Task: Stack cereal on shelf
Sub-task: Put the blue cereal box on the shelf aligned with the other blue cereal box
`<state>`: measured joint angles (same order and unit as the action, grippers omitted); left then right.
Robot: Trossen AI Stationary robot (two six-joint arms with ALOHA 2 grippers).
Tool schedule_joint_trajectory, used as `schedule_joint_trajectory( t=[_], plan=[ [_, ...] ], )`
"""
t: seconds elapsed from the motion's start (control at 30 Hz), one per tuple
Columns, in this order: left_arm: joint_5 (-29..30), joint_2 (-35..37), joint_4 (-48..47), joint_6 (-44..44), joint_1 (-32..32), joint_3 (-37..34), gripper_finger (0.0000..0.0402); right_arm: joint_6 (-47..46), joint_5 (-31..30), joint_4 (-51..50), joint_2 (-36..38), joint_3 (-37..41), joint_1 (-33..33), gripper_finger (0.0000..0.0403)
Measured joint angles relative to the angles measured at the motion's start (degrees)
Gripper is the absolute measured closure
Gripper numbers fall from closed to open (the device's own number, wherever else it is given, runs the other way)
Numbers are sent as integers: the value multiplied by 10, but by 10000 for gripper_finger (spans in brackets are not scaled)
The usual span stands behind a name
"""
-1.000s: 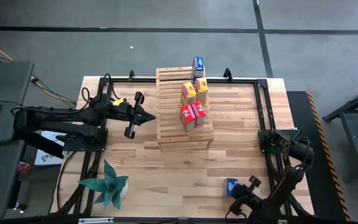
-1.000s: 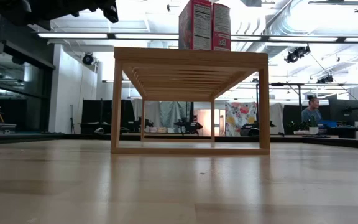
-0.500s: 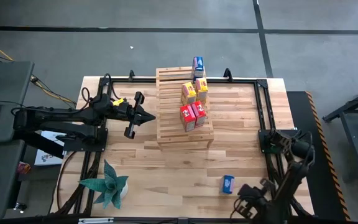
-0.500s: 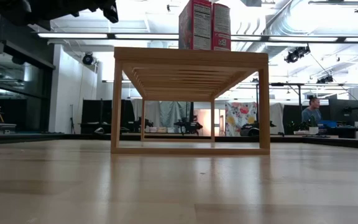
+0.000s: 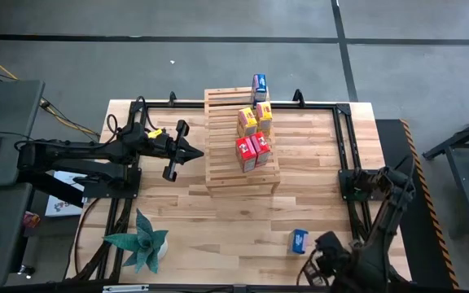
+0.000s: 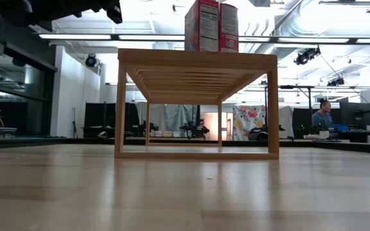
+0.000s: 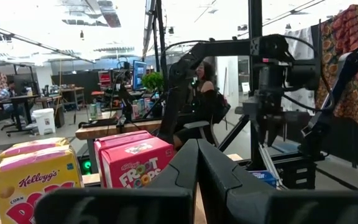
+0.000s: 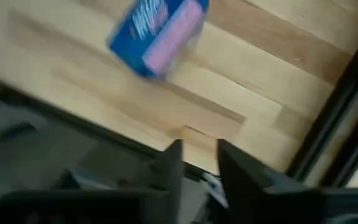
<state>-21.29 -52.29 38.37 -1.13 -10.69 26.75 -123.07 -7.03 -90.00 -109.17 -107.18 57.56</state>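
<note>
A blue box (image 5: 300, 240) lies on the counter (image 5: 218, 220) just beside the right claw (image 5: 320, 264), untouched. That claw (slightly parted, empty) is raised above the counter's front edge. The left claw (image 5: 192, 151) is closed beside the shelf (image 5: 222, 155).

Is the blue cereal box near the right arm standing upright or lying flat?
Lying flat: the blue cereal box rests on its broad face on the table, off the shelf.

Table (image 5: 218, 220): pale wood planks, smooth, slight sheen. Shelf (image 5: 222, 146): light slatted wood, matt. Cereal boxes (image 7: 138, 168): printed cardboard, semi-gloss. Blue box (image 8: 157, 34) at 5 o'clock: glossy card. Arms: dark matt metal/plastic.
</note>
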Motion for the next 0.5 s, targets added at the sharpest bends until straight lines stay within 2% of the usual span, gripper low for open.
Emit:
schedule_joint_trajectory(
  t=[0.13,0.3,0.4,0.5],
  plan=[
    [0,0,0,5,0,0,401,-61,-25,0,14,0,-41,217],
    [0,0,-8,9,0,0,401,-54,-11,0,15,0,-90,101],
    [0,0,-10,9,0,0,401,-25,-12,2,15,0,-110,57],
    [0,0,-10,9,0,0,401,-2,-22,3,15,0,-122,34]
  ],
)
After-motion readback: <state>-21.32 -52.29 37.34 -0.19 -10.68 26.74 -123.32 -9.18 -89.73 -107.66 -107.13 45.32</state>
